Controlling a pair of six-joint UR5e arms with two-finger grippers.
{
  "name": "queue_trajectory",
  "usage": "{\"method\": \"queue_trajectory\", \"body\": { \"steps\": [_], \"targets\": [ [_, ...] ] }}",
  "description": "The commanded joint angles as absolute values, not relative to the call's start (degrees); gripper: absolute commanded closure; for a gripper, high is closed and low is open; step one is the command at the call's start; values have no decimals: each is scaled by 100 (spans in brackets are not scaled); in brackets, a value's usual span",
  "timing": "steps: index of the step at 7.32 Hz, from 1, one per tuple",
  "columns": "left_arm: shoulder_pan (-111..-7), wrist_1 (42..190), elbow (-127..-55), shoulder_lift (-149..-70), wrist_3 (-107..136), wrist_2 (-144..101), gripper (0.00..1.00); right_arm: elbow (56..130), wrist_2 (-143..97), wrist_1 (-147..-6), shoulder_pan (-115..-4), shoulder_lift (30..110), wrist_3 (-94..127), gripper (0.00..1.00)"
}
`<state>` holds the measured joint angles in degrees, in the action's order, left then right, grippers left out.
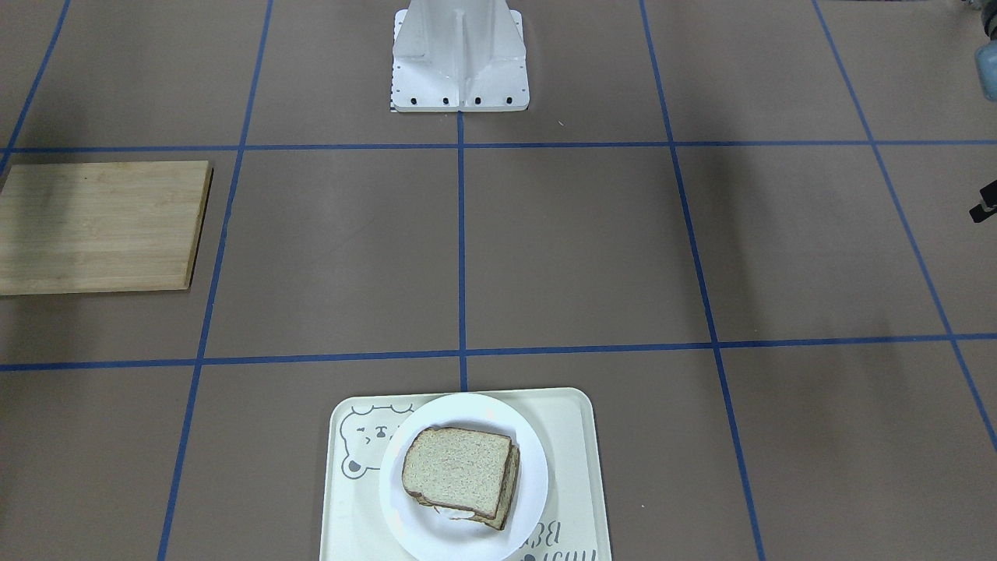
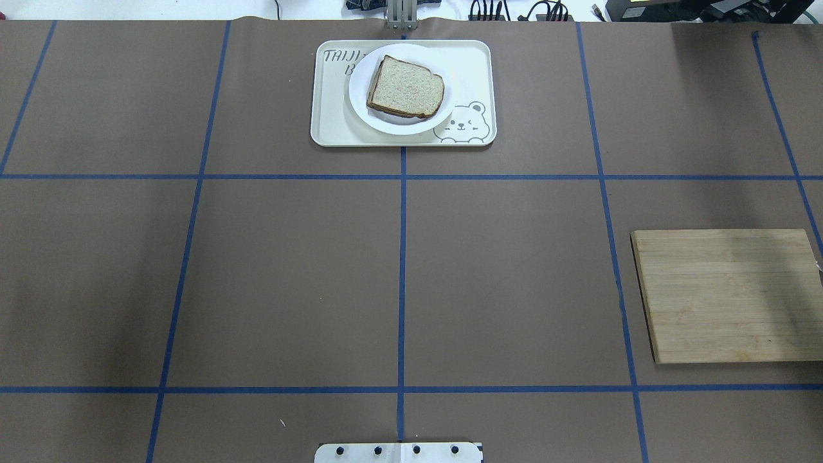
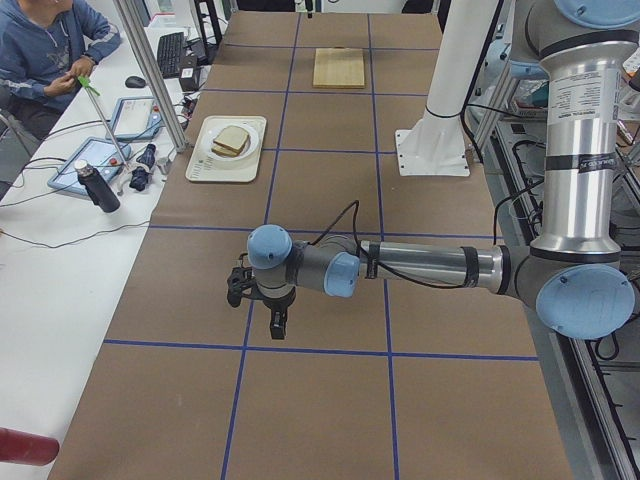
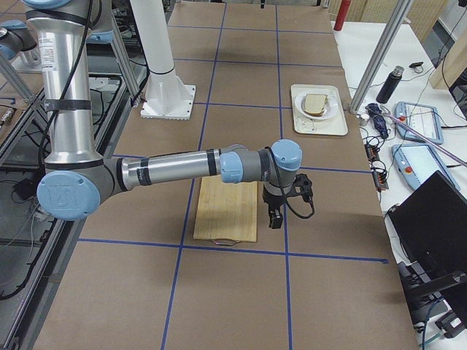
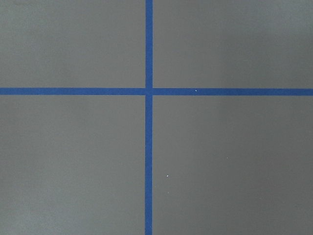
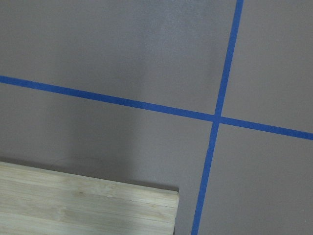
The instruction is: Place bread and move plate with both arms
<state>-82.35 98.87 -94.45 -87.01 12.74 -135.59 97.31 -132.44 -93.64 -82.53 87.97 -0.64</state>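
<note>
Left arm (image 3: 430, 265) reaches low over the brown table (image 2: 289, 276), and the right arm (image 4: 175, 166) does likewise near the wooden board (image 2: 730, 296). Whether the left gripper (image 3: 276, 325) or right gripper (image 4: 275, 219) is parted cannot be told. At the far edge, the cream tray (image 2: 476, 71) carries the plate (image 2: 386, 125), with the bread (image 2: 406, 87) lying atop a second slice.

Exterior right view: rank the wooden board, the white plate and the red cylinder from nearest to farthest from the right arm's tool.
1. Wooden board: just beside the right tool, on its robot side.
2. White plate: on the tray, farther along, by the operators' edge.
3. Red cylinder: at the table's far end.
</note>
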Motion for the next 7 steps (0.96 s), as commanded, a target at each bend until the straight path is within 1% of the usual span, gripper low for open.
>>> {"method": "queue_trajectory", "body": {
  "steps": [1, 7],
  "targets": [
    [-8235, 9879, -9439, -8701, 1274, -13579, 2, 9721, -13245, -9352, -8253, 8798, -70, 0],
    [-8235, 9905, -9518, -8710, 1274, -13588, 2, 9729, -13236, -9352, -8244, 8780, -62, 0]
  ]
}}
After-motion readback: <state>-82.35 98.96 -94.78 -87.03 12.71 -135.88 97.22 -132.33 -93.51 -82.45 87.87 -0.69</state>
